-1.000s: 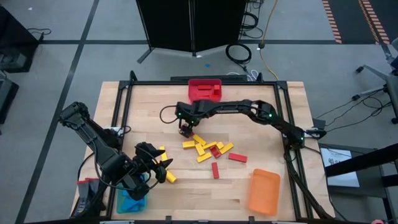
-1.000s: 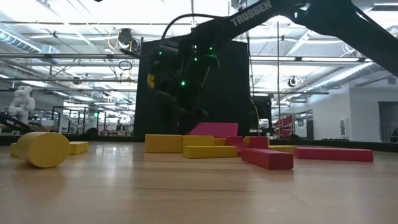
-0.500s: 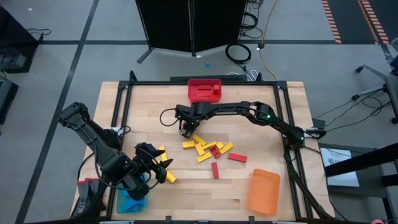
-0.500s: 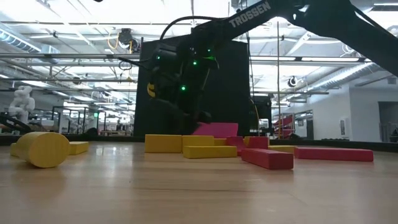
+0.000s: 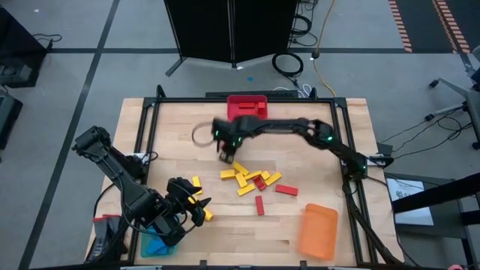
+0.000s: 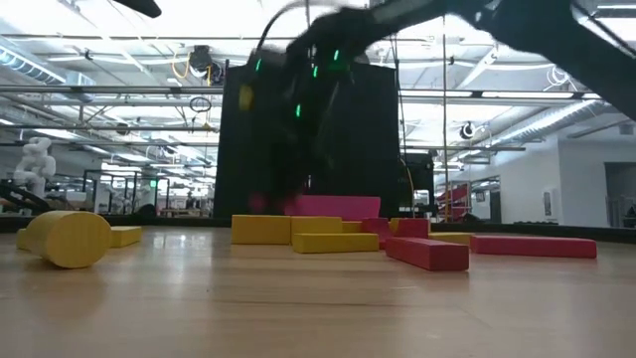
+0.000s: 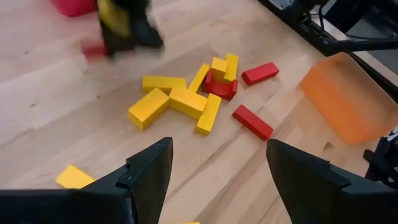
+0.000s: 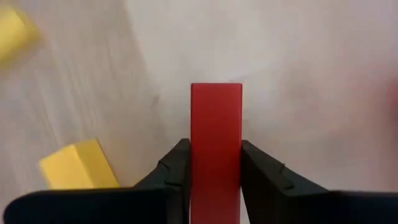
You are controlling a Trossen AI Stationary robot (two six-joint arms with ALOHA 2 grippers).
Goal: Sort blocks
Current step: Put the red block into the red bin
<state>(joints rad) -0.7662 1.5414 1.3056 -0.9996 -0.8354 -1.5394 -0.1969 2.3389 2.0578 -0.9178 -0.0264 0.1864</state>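
**Red block gripped above the pile**

1 red block [image 8: 216, 134] sits clamped between the right gripper [image 5: 224, 155] fingers, off the worktop [image 5: 322, 142], near its middle in front of the red bin [image 5: 247, 107]. Left gripper [image 7: 217, 180] hangs open near the front-left corner, empty.
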